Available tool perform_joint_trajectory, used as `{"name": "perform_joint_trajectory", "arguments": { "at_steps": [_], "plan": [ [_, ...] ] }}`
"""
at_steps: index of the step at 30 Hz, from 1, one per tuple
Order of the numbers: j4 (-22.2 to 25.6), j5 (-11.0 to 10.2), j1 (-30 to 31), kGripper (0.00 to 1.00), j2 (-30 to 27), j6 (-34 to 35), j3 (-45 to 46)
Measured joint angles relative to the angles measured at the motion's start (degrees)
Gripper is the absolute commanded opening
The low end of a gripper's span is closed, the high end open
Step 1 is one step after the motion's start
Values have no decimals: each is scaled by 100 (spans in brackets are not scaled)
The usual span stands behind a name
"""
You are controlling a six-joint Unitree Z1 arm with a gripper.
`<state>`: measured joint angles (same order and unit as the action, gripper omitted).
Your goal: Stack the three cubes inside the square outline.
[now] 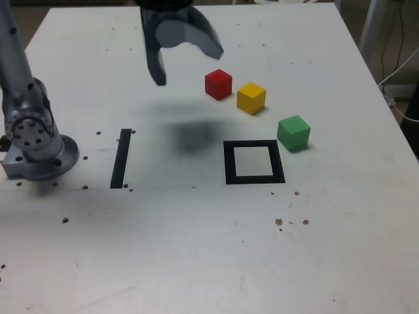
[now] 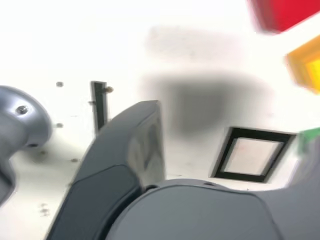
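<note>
Hovering above the white table (image 1: 163,242), the gripper (image 1: 191,68) shows in the exterior view near the upper edge, its jaws spread wide with nothing between them. To the exterior view's right of it, the red cube (image 1: 218,85), the yellow cube (image 1: 251,98) and the green cube (image 1: 294,133) form a slanting row, each apart from the next. The green cube sits just beside the upper right corner of the square outline (image 1: 254,180), outside it. A black strip (image 1: 121,159) lies between the arm's base (image 1: 42,154) and the outline. In the wrist view, the jaws again stand wide; the red and yellow cubes are cut off by the picture's border, and only a sliver of the green one shows past a gripper finger.
</note>
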<state>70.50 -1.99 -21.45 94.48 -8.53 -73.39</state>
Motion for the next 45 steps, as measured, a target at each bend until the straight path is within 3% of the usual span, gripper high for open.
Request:
{"name": "perform_joint_trajectory", "arguments": {
  "at_steps": [9,14,19,27,39,45],
  "plan": [
    [-1,326,-498,99,716,430,-685],
    [-94,343,-657,99,1109,634,-1006],
    [-296,277,-886,99,1533,699,-1214],
    [-318,-130,-1047,98,1720,989,-1264],
    [-623,-149,-1052,93,2092,1014,-943],
    [-656,-149,-1048,82,2191,1003,-884]
  ]
}}
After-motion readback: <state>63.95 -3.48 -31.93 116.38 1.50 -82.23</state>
